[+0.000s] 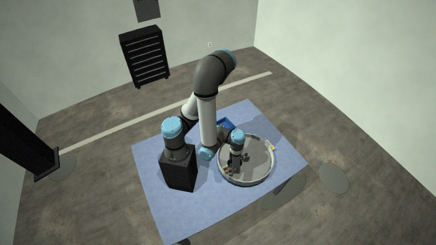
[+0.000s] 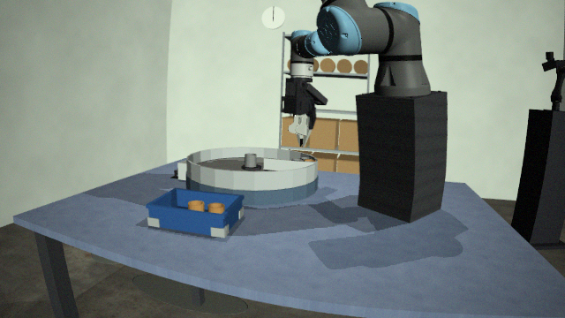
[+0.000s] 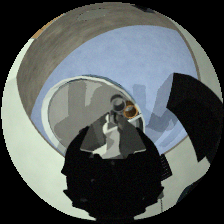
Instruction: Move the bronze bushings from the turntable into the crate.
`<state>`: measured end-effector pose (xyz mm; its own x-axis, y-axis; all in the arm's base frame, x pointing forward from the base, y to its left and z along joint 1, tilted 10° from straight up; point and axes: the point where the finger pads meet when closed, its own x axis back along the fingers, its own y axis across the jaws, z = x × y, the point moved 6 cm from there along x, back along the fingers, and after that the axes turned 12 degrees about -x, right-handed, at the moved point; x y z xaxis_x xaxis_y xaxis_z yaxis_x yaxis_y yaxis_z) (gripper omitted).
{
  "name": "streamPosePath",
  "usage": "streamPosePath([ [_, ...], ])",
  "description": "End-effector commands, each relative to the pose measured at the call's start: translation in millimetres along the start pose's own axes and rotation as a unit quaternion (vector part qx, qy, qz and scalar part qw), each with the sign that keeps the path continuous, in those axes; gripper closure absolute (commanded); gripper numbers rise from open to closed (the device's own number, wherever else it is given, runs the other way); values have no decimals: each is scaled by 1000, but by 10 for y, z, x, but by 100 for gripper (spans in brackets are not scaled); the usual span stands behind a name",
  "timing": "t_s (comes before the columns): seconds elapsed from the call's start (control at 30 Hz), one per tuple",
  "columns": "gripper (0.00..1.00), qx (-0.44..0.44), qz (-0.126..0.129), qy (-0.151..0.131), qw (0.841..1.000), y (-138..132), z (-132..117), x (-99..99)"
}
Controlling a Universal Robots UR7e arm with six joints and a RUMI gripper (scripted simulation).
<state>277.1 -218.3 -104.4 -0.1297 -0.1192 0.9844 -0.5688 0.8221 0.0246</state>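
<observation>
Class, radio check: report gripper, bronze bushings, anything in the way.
Gripper shut, above turntable. Two bronze bushings in crate, one on turntable. Steel bushing close beside it, might crowd the jaws.

A grey shelf rack (image 2: 282, 93) and round clock (image 2: 273, 18) adorn pale walls (image 1: 323, 51) (image 2: 221, 88).

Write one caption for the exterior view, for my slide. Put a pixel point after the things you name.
Two bronze bushings (image 2: 196, 205) sit in the blue crate (image 2: 185, 222), before the turntable (image 2: 252, 180).

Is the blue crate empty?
No, two bronze bushings stand inside the blue crate.
</observation>
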Motion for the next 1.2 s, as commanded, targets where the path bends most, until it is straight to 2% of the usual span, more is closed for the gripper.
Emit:
streamPosePath([
  [0.0,95,0,1,0,1000,-3,0,2],
  [0.57,95,0,1,0,1000,-3,0,-3],
  [0.87,95,0,1,0,1000,-4,1,-215],
  [1.17,95,0,1,0,1000,-4,1,-231],
])
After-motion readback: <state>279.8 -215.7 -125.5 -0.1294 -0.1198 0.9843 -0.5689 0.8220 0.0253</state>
